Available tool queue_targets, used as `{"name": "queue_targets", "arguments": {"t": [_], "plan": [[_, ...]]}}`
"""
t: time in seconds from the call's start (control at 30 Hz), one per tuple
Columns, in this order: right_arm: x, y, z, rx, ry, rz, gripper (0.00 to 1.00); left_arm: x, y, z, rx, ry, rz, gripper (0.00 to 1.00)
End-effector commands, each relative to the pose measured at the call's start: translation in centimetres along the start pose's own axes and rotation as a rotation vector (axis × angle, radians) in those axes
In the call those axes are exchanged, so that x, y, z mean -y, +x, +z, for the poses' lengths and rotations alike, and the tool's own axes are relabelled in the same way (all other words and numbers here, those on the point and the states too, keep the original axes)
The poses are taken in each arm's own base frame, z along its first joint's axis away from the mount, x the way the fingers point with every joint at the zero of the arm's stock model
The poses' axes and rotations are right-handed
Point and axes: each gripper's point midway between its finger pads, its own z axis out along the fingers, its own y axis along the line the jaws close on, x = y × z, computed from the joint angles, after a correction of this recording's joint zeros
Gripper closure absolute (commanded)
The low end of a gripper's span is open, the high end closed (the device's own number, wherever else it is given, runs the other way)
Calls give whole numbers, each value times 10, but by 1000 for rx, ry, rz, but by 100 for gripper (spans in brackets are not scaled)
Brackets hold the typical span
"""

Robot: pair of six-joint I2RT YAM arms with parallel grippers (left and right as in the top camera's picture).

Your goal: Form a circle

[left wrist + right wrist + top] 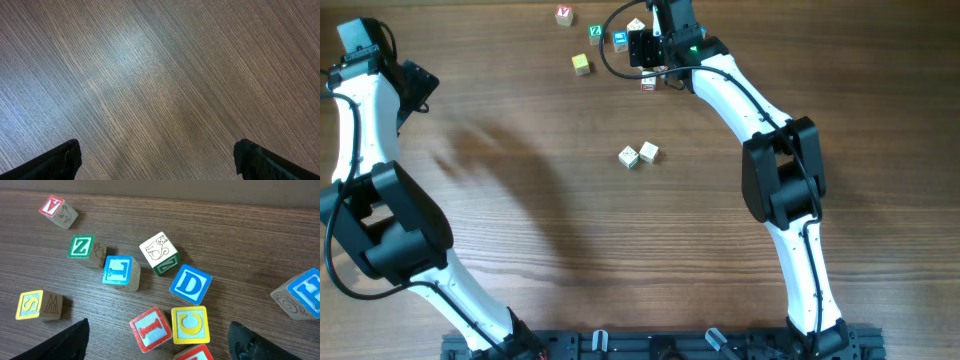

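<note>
Black fingers (67, 344) of the right gripper (159, 330) stand wide apart at the bottom corners of the wrist view and grip nothing. Between them on the wood lie a red I cube (150, 330), a yellow C cube (190, 325) and the top of another red cube (197, 354). Farther out sit a blue D cube (190, 285), a cat cube (159, 250), a blue L cube (119, 271), a green Z cube (80, 246), a red A cube (54, 207), a yellow S cube (30, 305) and, far right, a blue H cube (305, 292). That makes ten small square-edged wooden letter cubes with printed faces. They are scattered loosely at the table's far edge and not yet in a circle. Overhead, two pale cubes (638, 155) sit just beside each other near mid-table, well apart from the rest. The left gripper (157, 152) hangs with its jaws wide over the bare, fine-grained wooden table (160, 75).
</note>
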Motion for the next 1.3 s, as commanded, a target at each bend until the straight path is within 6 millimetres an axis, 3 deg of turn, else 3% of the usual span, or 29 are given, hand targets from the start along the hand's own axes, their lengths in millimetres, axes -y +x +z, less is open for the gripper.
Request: {"name": "queue_targets", "arguments": {"t": [0.0, 0.1, 0.27, 0.4, 0.67, 0.87, 1.13, 1.27], "plan": [[-8, -17, -10, 39, -16, -6, 11, 0, -7, -7, 20, 9, 0, 0], [-6, -8, -6, 11, -10, -6, 12, 0, -7, -7, 20, 9, 0, 0], [-5, 27, 3, -102, 6, 37, 21, 0, -7, -7, 20, 9, 0, 0], [-16, 44, 1, -161, 8, 50, 33, 0, -7, -7, 20, 9, 0, 0], [-12, 78, 3, -263, 83, 55, 36, 0, -7, -7, 20, 9, 0, 0], [-11, 78, 5, -260, 83, 55, 49, 0, -7, -7, 19, 8, 0, 0], [0, 70, 6, -220, 156, 43, 51, 0, -7, -7, 20, 9, 0, 0], [-2, 68, 6, -211, 147, 45, 64, 0, -7, -7, 19, 8, 0, 0]]}}
